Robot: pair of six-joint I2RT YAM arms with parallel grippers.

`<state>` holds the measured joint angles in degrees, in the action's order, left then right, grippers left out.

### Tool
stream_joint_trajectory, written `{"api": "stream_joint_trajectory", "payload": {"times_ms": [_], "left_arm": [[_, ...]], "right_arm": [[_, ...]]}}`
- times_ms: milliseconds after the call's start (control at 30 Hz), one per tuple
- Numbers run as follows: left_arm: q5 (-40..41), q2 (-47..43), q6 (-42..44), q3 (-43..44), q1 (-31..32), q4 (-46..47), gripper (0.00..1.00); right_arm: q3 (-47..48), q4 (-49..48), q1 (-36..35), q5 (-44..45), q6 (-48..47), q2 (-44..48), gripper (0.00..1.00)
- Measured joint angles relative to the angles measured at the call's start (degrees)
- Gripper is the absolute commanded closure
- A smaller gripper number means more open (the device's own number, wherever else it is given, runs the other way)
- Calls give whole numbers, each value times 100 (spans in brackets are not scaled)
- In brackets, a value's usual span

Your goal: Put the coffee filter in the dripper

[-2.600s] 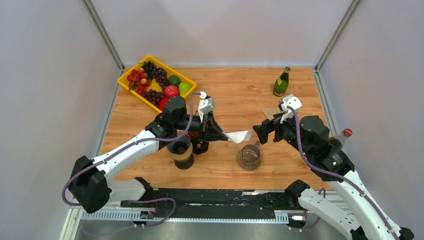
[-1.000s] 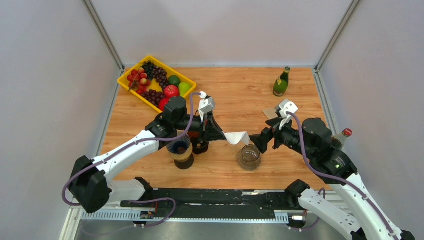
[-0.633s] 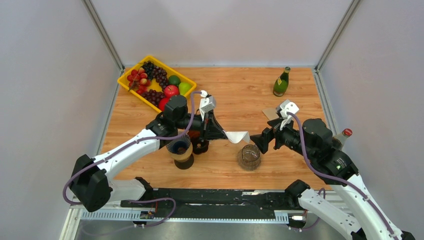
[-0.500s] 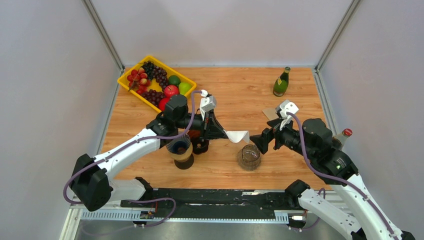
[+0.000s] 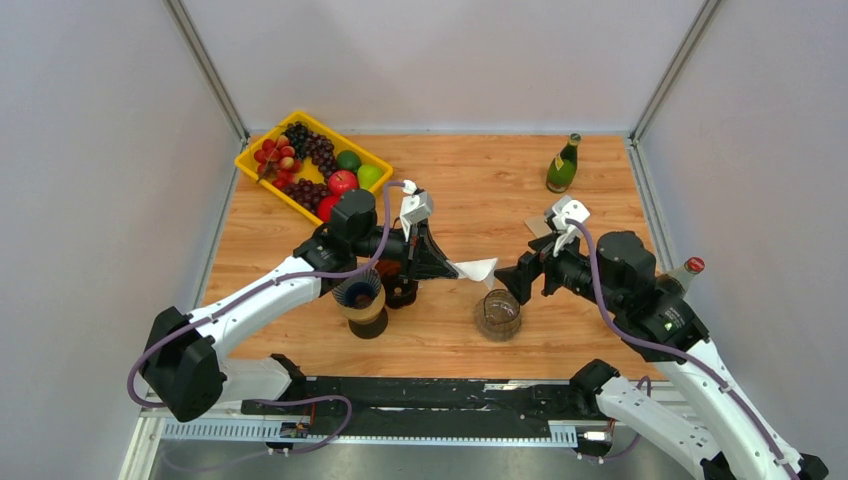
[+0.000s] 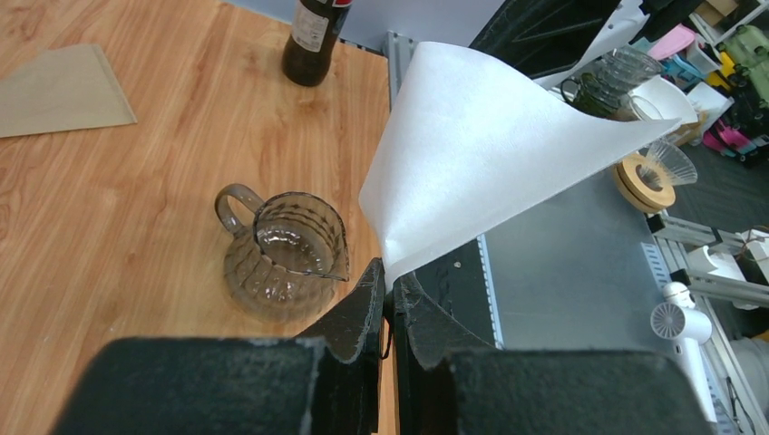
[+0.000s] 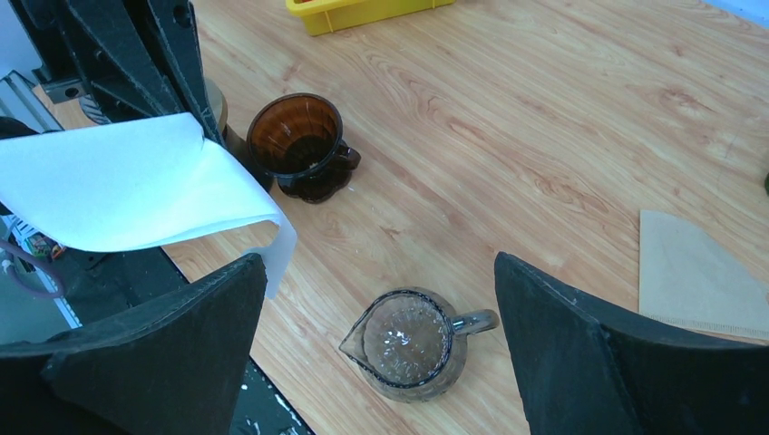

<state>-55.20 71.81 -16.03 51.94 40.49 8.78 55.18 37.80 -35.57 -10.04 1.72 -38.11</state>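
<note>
At centre of the wooden table, left gripper pinches the tip of the white paper cone filter, held off the surface. Right gripper sits just beside the filter at its 3 o'clock, jaws spread. Brown glass dripper is at the filter's 8 o'clock, ribbed glass jug at 5 o'clock.

The right hand has moved closer to the coffee filter.
</note>
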Motion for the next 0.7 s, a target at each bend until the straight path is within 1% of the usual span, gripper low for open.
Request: {"api": "stream_joint_trajectory", "payload": {"times_ms": [200, 333, 433, 700], "left_arm": [[-28, 0, -39, 0, 0, 20, 90], [-79, 0, -210, 0, 0, 166, 96], [-116, 2, -442, -4, 0, 387, 100], [-122, 26, -1189, -168, 0, 1176, 100]], "right_arm": [[-2, -186, 0, 262, 184, -184, 0], [-17, -214, 0, 566, 323, -363, 0], [-94, -227, 0, 675, 382, -402, 0], [-212, -280, 0, 977, 540, -374, 0]]}}
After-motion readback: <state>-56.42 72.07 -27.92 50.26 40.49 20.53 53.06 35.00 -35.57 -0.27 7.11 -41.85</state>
